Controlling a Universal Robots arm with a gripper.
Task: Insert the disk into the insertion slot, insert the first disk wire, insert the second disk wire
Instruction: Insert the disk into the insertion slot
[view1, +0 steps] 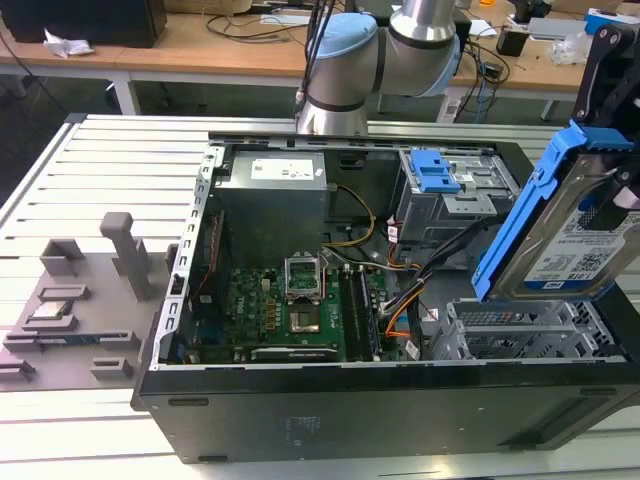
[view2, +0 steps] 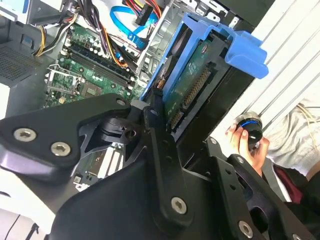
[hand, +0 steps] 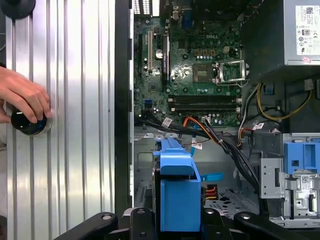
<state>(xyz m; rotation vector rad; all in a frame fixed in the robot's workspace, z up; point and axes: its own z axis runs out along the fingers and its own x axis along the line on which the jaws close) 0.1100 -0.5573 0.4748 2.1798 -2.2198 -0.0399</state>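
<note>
My gripper (view1: 612, 190) is shut on the disk (view1: 572, 250), a silver drive with a white label in a bright blue carrier. I hold it tilted, just above the insertion slot (view1: 520, 335), a silver perforated cage at the exterior view's right end of the open computer case. In the second wrist view the disk's green underside (view2: 197, 92) shows between my black fingers (view2: 156, 112). In the first wrist view the blue carrier (hand: 177, 192) hangs over the cage (hand: 227, 197). Loose black, orange and blue cables (view1: 405, 300) lie beside the cage; which are the disk wires I cannot tell.
A taller grey cage with a blue latch (view1: 440, 180) stands behind the slot. The motherboard (view1: 290, 310) and power supply (view1: 275, 185) fill the case's other half. A person's hand (hand: 22, 95) rests on a round knob on the slatted table. Grey fixtures (view1: 70, 310) sit at the exterior view's left.
</note>
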